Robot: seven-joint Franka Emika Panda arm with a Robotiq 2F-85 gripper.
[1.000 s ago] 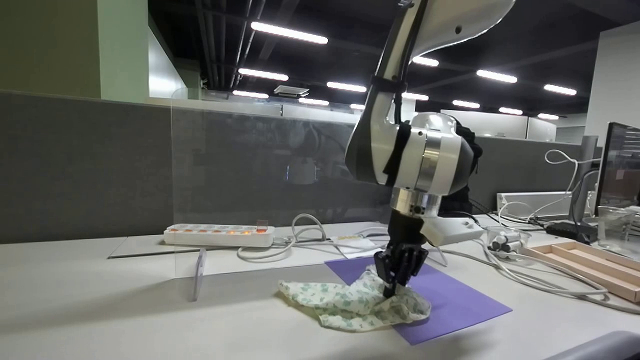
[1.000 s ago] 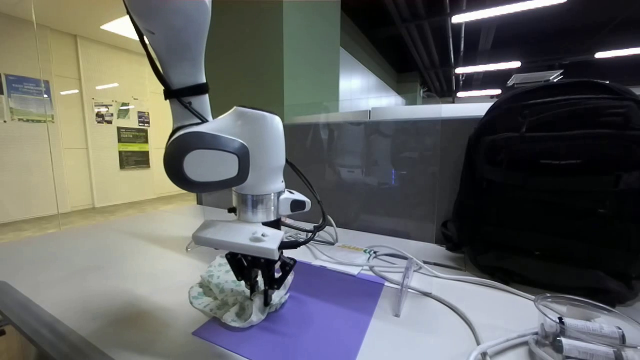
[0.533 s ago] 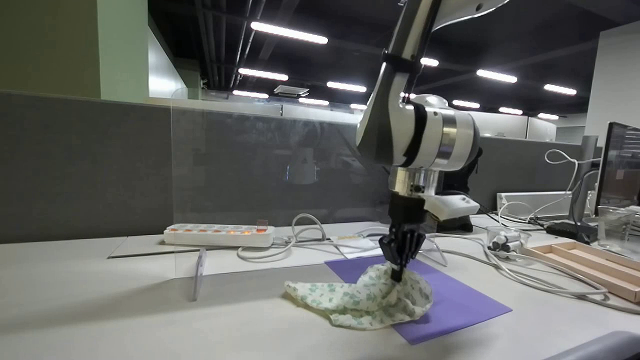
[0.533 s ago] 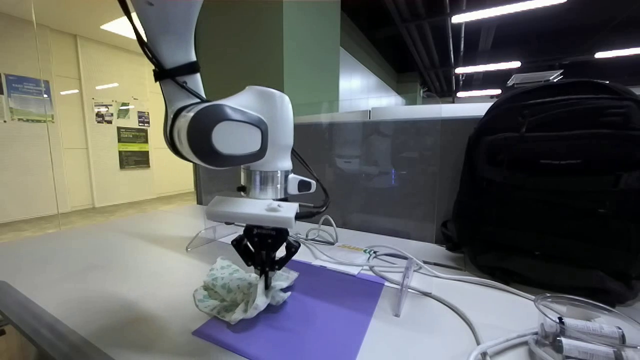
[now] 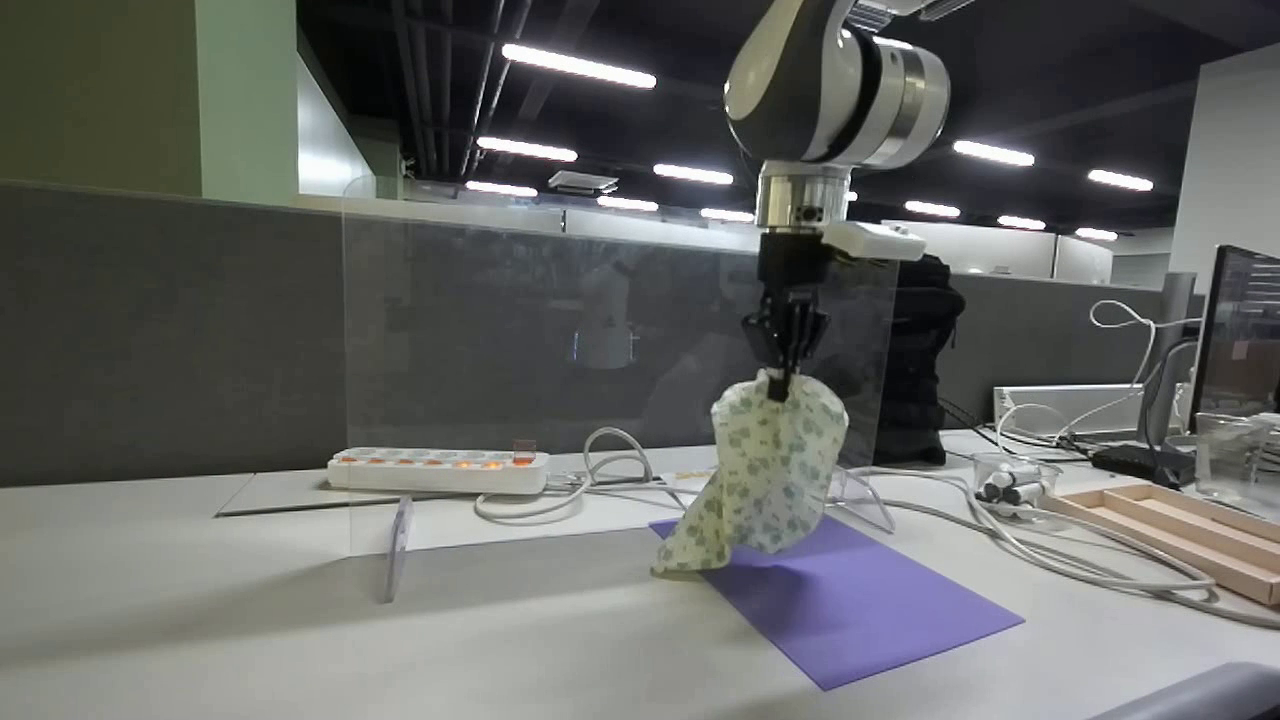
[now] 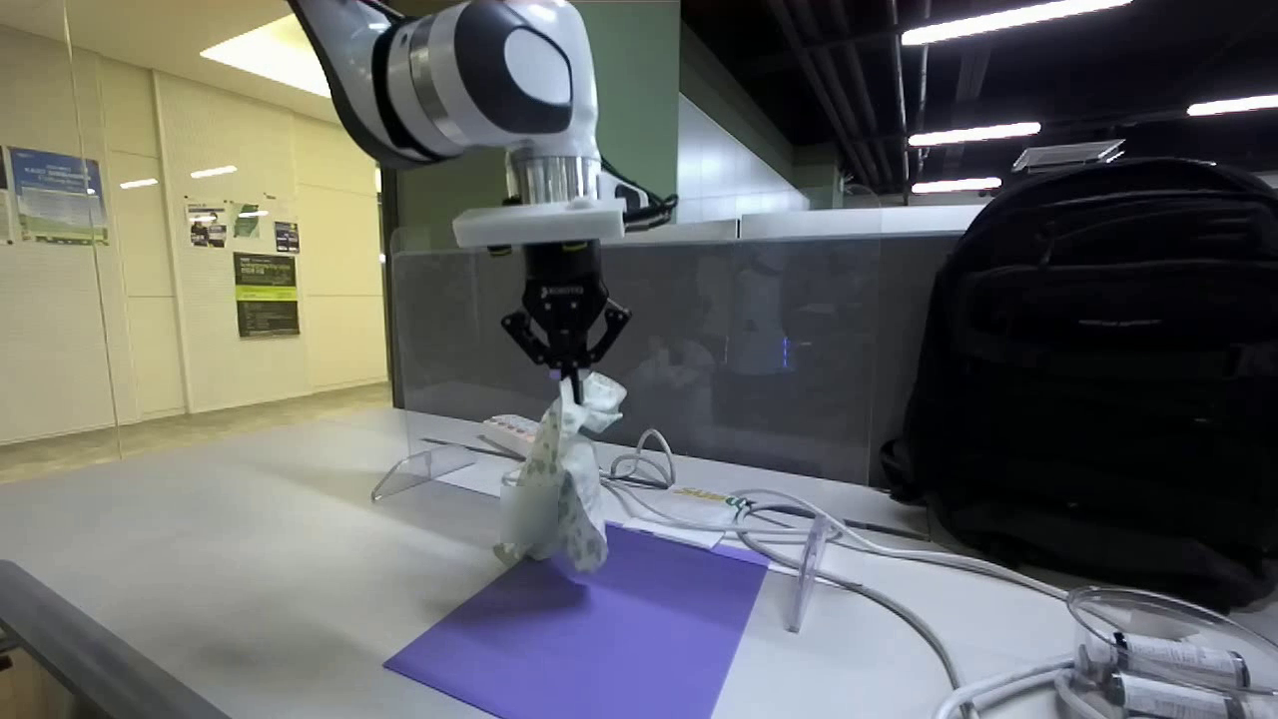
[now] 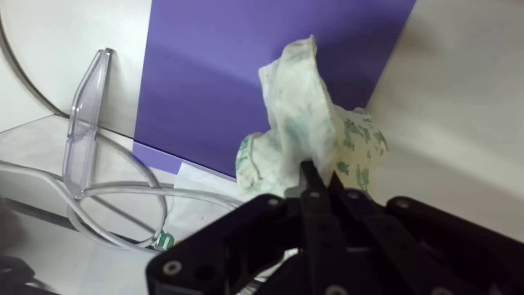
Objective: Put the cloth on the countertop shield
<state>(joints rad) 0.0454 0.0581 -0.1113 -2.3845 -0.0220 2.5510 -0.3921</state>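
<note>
The cloth (image 5: 770, 470), whitish with green leaf prints, hangs from my gripper (image 5: 780, 386). It also shows in an exterior view (image 6: 559, 489) and in the wrist view (image 7: 301, 110). My gripper is shut on a bunched upper part of it, also seen in an exterior view (image 6: 572, 389) and the wrist view (image 7: 321, 174). The cloth hangs above the purple sheet's edge; I cannot tell if its lowest corner touches the table. The clear countertop shield (image 5: 450, 330) stands upright behind the cloth, its top above my gripper. It also shows in an exterior view (image 6: 819, 340).
A purple sheet (image 5: 890, 610) lies on the table. The shield's clear foot (image 5: 398, 550) juts forward; another foot (image 6: 807, 574) stands beyond the sheet. A power strip (image 5: 440, 470) and white cables (image 6: 789, 534) lie around the shield's base. A black backpack (image 6: 1088, 379) stands at the back.
My gripper, shut on the cloth, has risen well up. The cloth, which lay crumpled over the purple sheet's edge and the table, now hangs lifted. The purple sheet has not moved.
</note>
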